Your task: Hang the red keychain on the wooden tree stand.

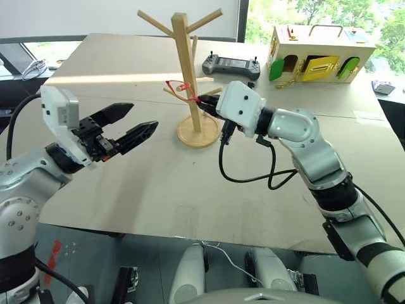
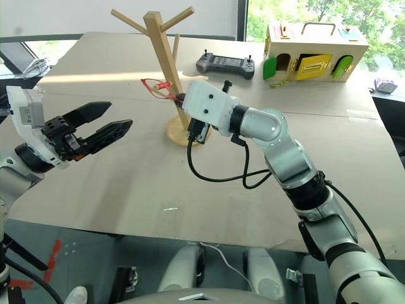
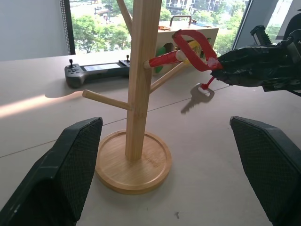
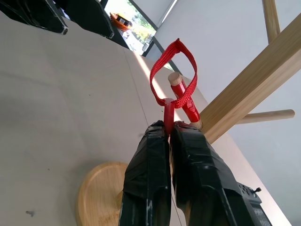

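The right gripper (image 4: 170,129), jaws shut on the red keychain (image 3: 193,44), holds its loop just ahead against a peg of the wooden tree stand (image 1: 188,69) — we judge the strap light and limp, best pinched near the key — while the left gripper (image 1: 125,123) stands open, well apart.

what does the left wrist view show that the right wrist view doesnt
Left wrist view alone: the silver key dangling under the strap, a grey controller and the wooden box behind the stand. Right wrist view alone: the right gripper from behind. Both: the right gripper's jaws shut on the red keychain, the keychain's loop at a peg of the wooden tree stand, and its round base.
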